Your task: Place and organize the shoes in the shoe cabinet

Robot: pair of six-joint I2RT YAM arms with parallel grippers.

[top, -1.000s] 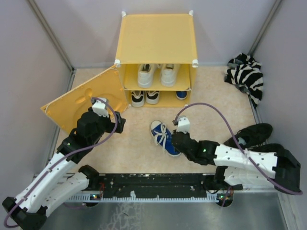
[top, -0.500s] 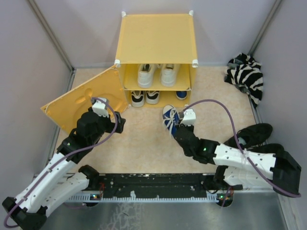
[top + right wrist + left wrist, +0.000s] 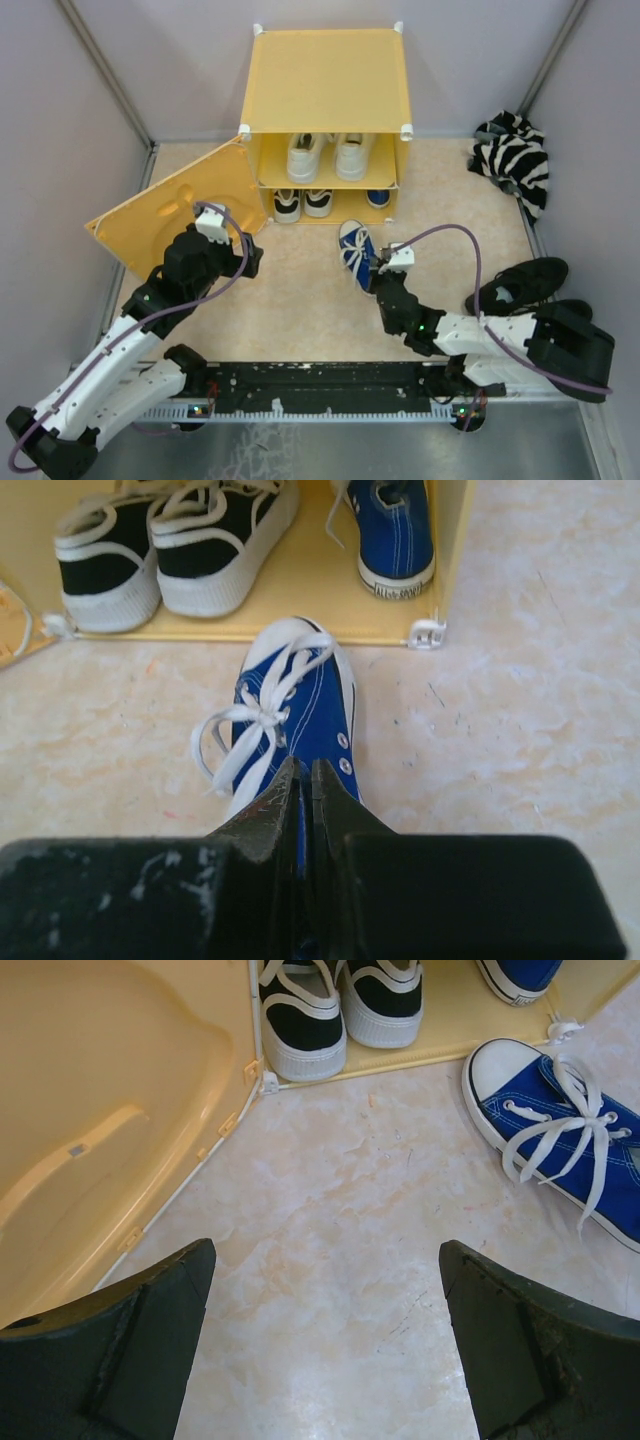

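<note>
The blue sneaker lies on the counter just in front of the shoe cabinet. Its long axis runs almost straight at the lower level, with the white toe cap at that level's front edge and the heel toward the arms. The right fingers are at its right side, clenched on the ankle rim, and the shoe extends away along the line of reach. Its mate stands inside at the right end, and the black-and-white pair is on the left. The gap between them looks dead ahead, so a forward push should do. The left fingers are spread wide and hold nothing, farther off beside the door panel.
</note>
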